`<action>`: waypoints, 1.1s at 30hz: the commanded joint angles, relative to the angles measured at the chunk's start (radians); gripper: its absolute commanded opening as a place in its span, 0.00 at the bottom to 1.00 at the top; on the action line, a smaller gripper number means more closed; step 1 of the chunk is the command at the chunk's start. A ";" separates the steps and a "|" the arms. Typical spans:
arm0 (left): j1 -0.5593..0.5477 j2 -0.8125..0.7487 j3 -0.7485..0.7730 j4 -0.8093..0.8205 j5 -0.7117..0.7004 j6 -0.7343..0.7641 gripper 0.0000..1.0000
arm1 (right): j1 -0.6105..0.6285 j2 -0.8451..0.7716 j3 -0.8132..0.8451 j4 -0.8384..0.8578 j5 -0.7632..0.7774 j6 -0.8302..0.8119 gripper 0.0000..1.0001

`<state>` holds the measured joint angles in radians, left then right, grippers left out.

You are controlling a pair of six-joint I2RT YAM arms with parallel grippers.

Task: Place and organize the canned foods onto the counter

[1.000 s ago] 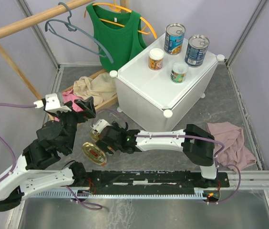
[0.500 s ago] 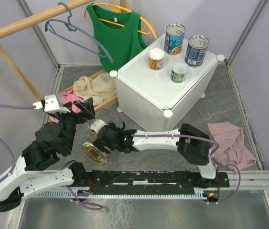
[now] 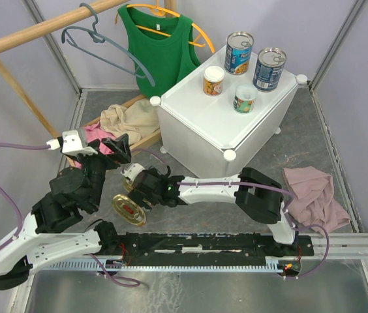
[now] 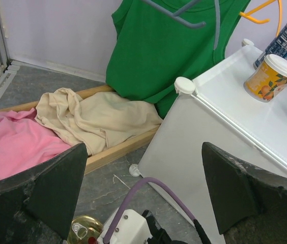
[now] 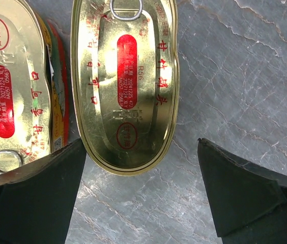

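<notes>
High rear overview, left wrist shares counter (image 4: 245, 101), right wrist apparently straight down, close

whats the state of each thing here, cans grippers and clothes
tall cans: upright on the counter
small cans: upright on the counter, lids on
oval tins: flat on the floor, unopened
left gripper: open, empty
right gripper: open, above the oval tins
green top: hanging up
grey hanger: hanging bare
</notes>
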<state>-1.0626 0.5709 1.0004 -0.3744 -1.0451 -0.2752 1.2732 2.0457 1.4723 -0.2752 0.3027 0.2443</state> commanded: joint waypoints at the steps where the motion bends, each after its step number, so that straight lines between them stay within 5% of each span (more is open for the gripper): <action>1: -0.001 -0.011 -0.011 0.066 -0.009 0.028 0.99 | -0.012 0.019 0.052 0.043 -0.013 -0.016 0.98; 19: -0.001 -0.016 -0.046 0.121 -0.012 0.059 0.99 | -0.039 0.091 0.109 0.067 -0.078 -0.034 0.91; 33: -0.001 -0.026 -0.055 0.114 -0.012 0.045 0.99 | -0.048 0.067 0.067 0.077 -0.105 -0.002 0.53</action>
<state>-1.0626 0.5598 0.9493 -0.3000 -1.0451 -0.2474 1.2320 2.1315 1.5349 -0.2424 0.2020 0.2306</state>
